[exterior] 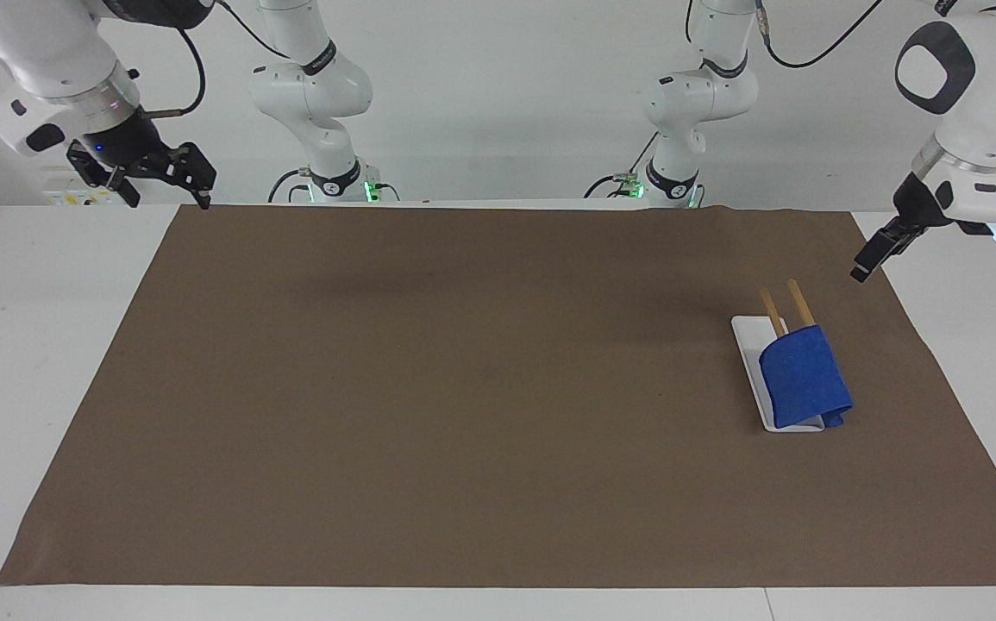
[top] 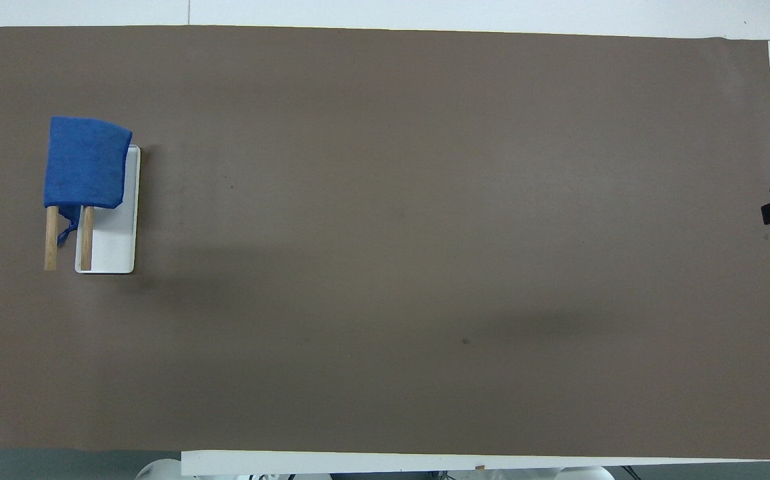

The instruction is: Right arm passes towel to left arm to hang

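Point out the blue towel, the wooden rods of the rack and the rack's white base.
towel (exterior: 804,379), facing view, middle of the draped cloth
wooden rods (exterior: 800,301), facing view, bare upper part of one rod
white base (top: 118,240), overhead view, bare part of the tray

White table (exterior: 49,345), brown mat (exterior: 463,388) covering it; white rack base (top: 115,247) on mat.
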Tool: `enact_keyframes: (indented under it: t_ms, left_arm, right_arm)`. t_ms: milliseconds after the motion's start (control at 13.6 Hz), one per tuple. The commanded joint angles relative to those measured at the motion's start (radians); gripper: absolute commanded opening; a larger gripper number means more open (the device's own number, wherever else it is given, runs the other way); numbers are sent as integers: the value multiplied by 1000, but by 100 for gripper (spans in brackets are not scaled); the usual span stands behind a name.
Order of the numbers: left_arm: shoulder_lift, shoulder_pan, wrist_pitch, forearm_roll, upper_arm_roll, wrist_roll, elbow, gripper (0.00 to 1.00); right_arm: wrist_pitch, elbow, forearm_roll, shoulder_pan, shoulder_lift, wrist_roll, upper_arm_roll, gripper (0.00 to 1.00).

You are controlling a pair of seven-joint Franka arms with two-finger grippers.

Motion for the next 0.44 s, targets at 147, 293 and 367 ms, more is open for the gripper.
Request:
enact_keyframes:
  t_ms: [147, 293, 367]
  left_arm:
    - [75, -51, -194, 18, 12, 236, 178, 100]
    - [118, -53, -280, 27, 11, 258, 270, 100]
    - [121, -53, -289, 27, 11, 258, 281, 100]
  right_arm:
    - [93, -92, 17, 3, -41, -11, -10, 100]
    - [122, -100, 17, 5, -42, -7, -8, 100]
    - [121, -100, 17, 6, -44, -5, -8, 100]
